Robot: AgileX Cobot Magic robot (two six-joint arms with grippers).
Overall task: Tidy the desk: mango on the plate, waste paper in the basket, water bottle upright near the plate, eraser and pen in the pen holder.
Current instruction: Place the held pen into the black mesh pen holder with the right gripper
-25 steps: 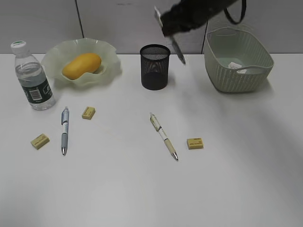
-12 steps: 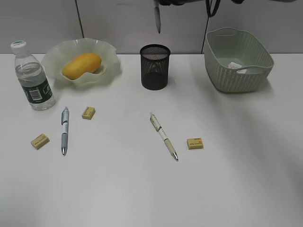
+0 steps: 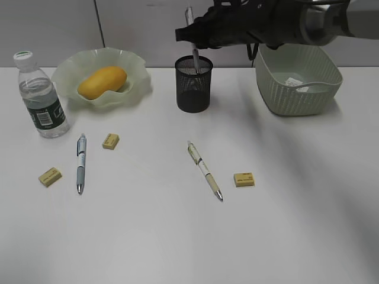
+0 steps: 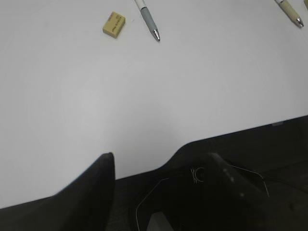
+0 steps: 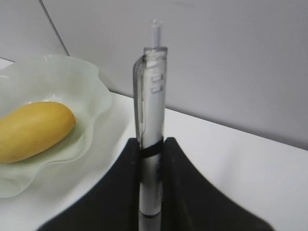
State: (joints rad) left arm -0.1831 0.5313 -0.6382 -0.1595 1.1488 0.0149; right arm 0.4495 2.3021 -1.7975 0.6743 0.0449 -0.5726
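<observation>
Black right arm (image 3: 266,23) with grey rear section and thin black cables; both hands have smooth, rounded matte-black fingers (image 5: 183,192).

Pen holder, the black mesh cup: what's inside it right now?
The black mesh pen holder has the lower end of a clear-barrelled pen dipping through its mouth, gripped by the right pincer. The mesh hides its bottom, so other contents cannot be told.

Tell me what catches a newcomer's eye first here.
The right claw holds a pen upright, its tip dipping into the pen holder at the back. The mango glows in the plate to the left.
</observation>
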